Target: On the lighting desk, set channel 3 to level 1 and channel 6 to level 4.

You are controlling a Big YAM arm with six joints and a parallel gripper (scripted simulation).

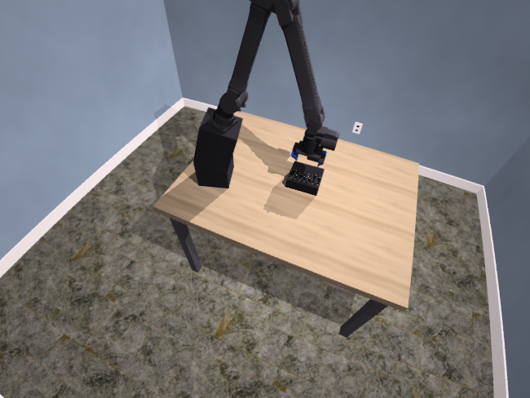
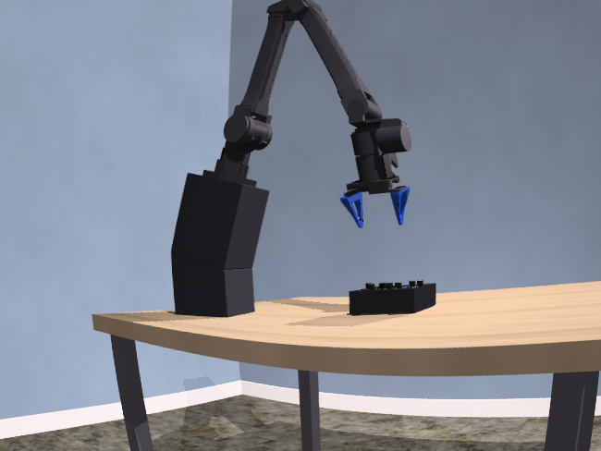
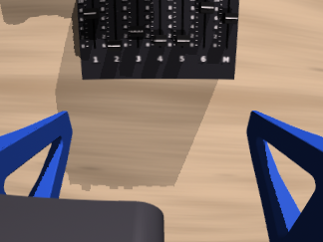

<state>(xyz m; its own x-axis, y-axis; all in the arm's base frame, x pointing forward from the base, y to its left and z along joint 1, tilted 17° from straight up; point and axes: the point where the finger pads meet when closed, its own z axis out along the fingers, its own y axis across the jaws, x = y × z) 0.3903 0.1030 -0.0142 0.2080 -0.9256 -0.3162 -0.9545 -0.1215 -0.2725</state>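
The gripper [image 1: 306, 159] [image 2: 380, 225] [image 3: 159, 121], its 2 fingers spread with nothing between them, hangs above the table [image 1: 364, 205] [image 2: 460, 330] [image 3: 269, 99]. The lighting desk [image 1: 304, 180] [image 2: 388, 299] [image 3: 157, 70] stands on the table, inward from its edges, right of the arm's black pedestal [image 1: 214, 149] [image 2: 214, 223] in the exterior view.

Along the near edge of the black lighting desk [image 1: 302, 187] [image 2: 382, 303] [image 3: 159, 71], as the wrist view has it, white labels run in a row — 1, 2, 3, 4, 5, 6 and M — one below each fader slot. Beside the slots, on the same panel, stand small white scale numbers — 0, 2, 4, 6 and 8 can be read beside the slot labelled 6, while several others are too small or blurred to tell.
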